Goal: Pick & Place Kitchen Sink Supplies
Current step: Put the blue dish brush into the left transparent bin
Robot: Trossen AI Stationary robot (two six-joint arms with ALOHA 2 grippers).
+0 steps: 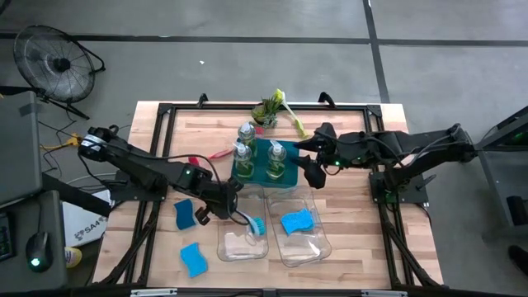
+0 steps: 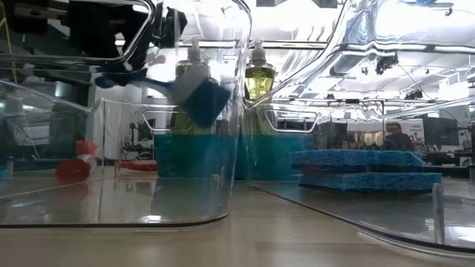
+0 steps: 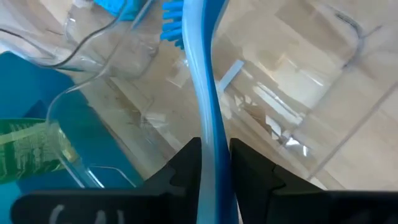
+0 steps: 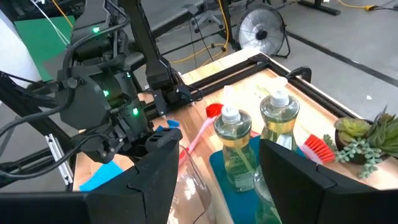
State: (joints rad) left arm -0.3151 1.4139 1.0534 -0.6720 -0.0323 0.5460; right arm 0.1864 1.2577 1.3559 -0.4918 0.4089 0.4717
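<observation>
blue dish brush (image 3: 208, 106) pinched in left hand (image 3: 214, 163), head seemingly over clear bin (image 1: 242, 235).

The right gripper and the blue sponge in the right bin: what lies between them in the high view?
Only the far rim of the clear bin; right gripper hovers open above, sponge inside.

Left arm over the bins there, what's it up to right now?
The left gripper is shut on the blue dish brush, holding it over the left clear bin with the bristle end down inside. The right bin already holds a blue sponge. Two more sponges lie on the table, and the soap bottles stand on the teal tray. The right gripper waits open above that tray.
</observation>
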